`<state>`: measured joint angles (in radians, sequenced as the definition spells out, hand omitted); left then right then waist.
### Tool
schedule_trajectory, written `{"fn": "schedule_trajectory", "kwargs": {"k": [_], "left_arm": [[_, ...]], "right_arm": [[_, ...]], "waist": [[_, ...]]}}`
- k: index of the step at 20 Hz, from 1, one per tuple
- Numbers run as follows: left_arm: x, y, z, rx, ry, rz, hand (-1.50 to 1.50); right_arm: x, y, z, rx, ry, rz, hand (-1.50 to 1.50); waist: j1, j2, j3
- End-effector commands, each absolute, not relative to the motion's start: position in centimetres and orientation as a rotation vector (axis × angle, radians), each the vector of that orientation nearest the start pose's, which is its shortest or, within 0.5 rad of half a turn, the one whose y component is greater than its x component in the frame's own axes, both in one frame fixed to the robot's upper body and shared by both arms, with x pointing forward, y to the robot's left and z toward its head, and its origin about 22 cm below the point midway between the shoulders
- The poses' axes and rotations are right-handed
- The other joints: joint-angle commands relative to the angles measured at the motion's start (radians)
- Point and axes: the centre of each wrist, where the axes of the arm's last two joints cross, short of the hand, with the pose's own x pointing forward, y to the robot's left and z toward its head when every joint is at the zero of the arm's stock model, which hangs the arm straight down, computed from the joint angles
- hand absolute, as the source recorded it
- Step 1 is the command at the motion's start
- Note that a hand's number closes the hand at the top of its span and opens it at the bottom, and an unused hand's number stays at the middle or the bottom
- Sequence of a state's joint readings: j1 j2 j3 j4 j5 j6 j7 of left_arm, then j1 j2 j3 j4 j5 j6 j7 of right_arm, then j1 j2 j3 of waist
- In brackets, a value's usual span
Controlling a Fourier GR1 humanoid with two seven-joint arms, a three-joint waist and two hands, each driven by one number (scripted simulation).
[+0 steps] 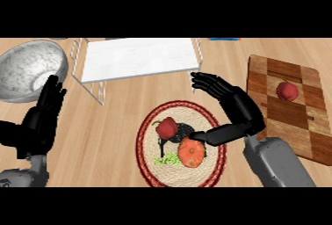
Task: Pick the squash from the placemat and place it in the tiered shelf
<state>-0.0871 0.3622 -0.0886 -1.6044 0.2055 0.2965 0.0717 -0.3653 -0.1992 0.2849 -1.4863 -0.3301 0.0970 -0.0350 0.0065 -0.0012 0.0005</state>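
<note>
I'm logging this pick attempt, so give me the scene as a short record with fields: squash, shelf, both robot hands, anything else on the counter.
squash: orange squash lies on the placemat, beside a red vegetable
shelf: tiered shelf stands behind the placemat
right robot hand: open, over the placemat's right side, thumb tip next to the squash, not curled round it
left robot hand: open, resting at the left edge, fingers up
other: metal bowl far left; cutting board at right with a red fruit on it
</note>
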Motion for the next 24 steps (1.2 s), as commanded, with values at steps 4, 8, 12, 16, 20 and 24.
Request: {"fn": "schedule_trajectory", "kwargs": {"k": [4,8,12,16,20,24], "left_arm": [[25.5,28.0,6.0,0.243,-1.602,0.047,0.00],[24.9,26.7,5.1,0.252,-1.586,0.050,0.00],[26.2,27.8,6.7,0.265,-1.611,0.037,0.00],[25.8,26.7,4.9,0.258,-1.594,0.056,0.00],[25.7,25.7,5.6,0.224,-1.620,0.035,0.00],[25.0,25.2,4.9,0.247,-1.605,0.044,0.00]], "right_arm": [[29.6,-19.4,12.8,0.369,-1.660,0.933,-1.50],[28.4,-18.5,15.7,0.231,-1.554,1.191,-1.50],[26.4,-15.1,18.7,-0.078,-1.575,1.424,-1.50],[23.4,-12.2,17.5,-0.236,-1.463,1.551,-1.50],[22.5,-8.0,17.9,-0.334,-1.407,1.505,-1.50],[22.0,-6.7,15.8,-0.442,-1.300,1.592,-1.50]], "waist": [[-0.012,-0.012,-0.002],[-0.009,-0.011,-0.002],[-0.011,-0.014,-0.004],[-0.015,-0.008,-0.004],[-0.002,-0.003,-0.002],[0.000,-0.001,-0.001]]}}
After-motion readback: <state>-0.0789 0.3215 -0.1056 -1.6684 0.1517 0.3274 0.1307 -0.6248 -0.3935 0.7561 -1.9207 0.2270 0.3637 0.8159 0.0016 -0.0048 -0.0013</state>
